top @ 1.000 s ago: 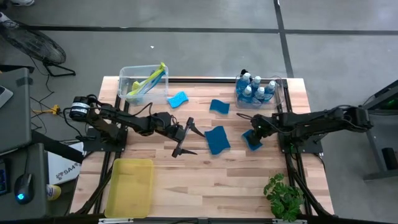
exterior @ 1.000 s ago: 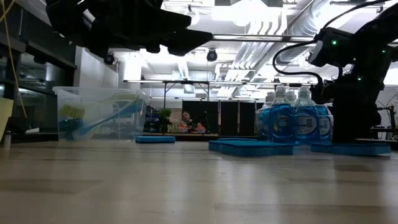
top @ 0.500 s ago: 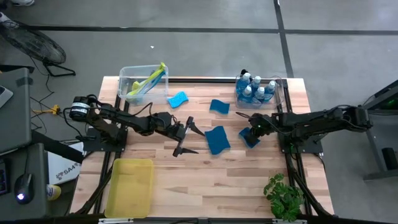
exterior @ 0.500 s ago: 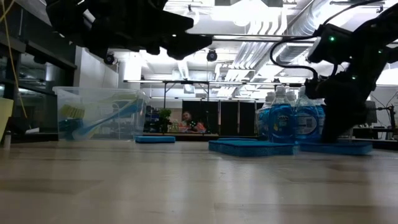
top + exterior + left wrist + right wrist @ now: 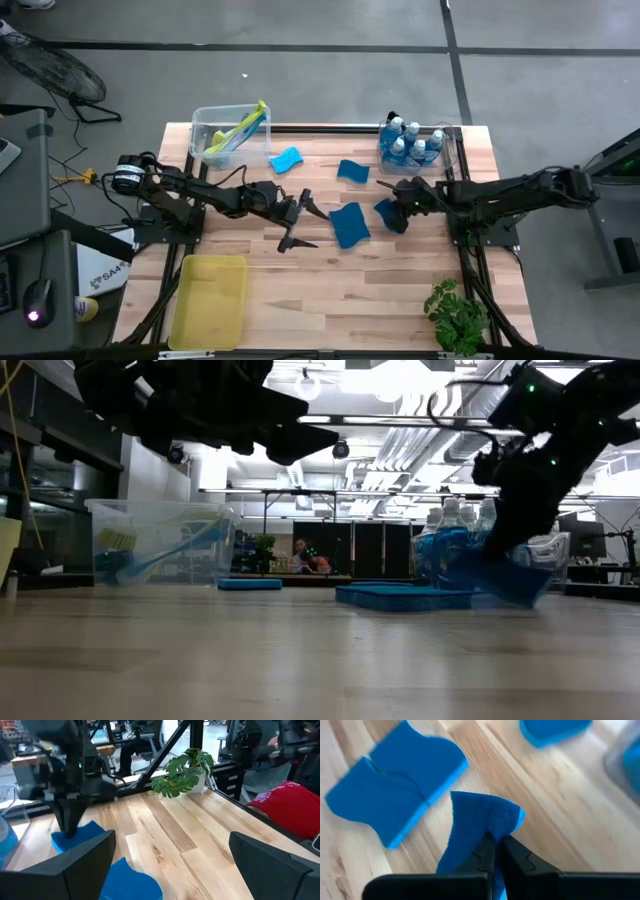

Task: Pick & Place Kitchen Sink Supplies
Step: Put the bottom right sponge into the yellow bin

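Wooden tabletop point(image 5: 330, 290) is seen from above, a yellow tray point(image 5: 208, 300) at its near left corner. Brushes point(image 5: 238, 128) fill one clear bin point(image 5: 205, 122), soap bottles point(image 5: 408, 142) another. Low down, the right gripper point(image 5: 500, 550) is pinched on a lifted sponge point(image 5: 490, 575). Left gripper point(image 5: 300, 222) jaws are spread over open wood.

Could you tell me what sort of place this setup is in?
Probably a robotics lab or workshop, not a kitchen. The wooden table stands on a bare concrete floor, exposed ducts run overhead, and more desks fill the room behind.
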